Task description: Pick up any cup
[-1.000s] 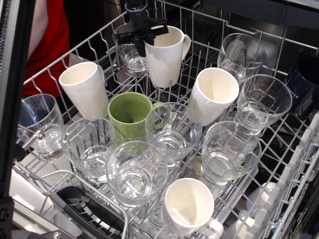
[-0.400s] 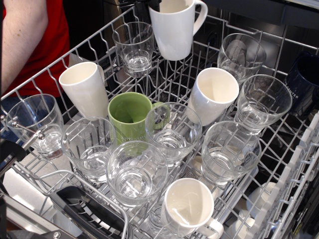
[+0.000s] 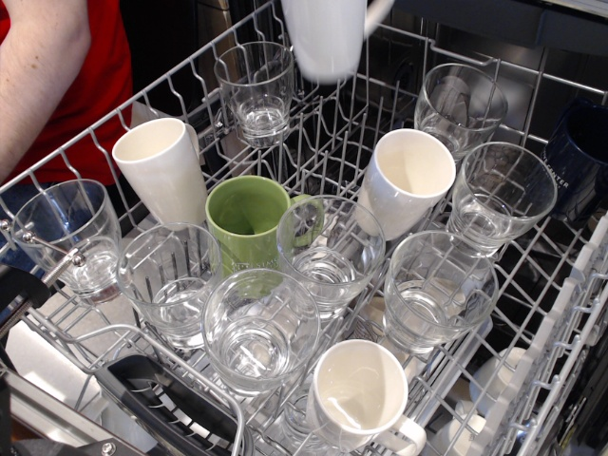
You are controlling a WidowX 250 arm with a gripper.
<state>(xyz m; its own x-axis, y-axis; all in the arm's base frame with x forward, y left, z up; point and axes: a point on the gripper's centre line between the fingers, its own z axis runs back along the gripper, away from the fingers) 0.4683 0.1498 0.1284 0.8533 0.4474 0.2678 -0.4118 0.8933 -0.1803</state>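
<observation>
A cream-white glossy cup (image 3: 328,38) hangs in the air above the back of the dishwasher rack (image 3: 180,90), clear of the wires. Its rim is cut off by the top edge of the view, and part of its handle (image 3: 376,11) shows at the upper right. The gripper is out of view above the frame, so its hold on the cup does not show. Three more white cups stand in the rack: at the left (image 3: 161,171), at the right of centre (image 3: 404,185) and at the front (image 3: 359,394).
A green mug (image 3: 245,223) stands mid-rack among several clear glass tumblers, one at the back (image 3: 256,90) beside the raised cup. A dark blue mug (image 3: 579,152) is at the far right. A person's arm in a red shirt (image 3: 47,85) is at the left.
The cup was lifted out of the back of the rack and has risen steadily. The black gripper on its rim has left the view through the top edge.
</observation>
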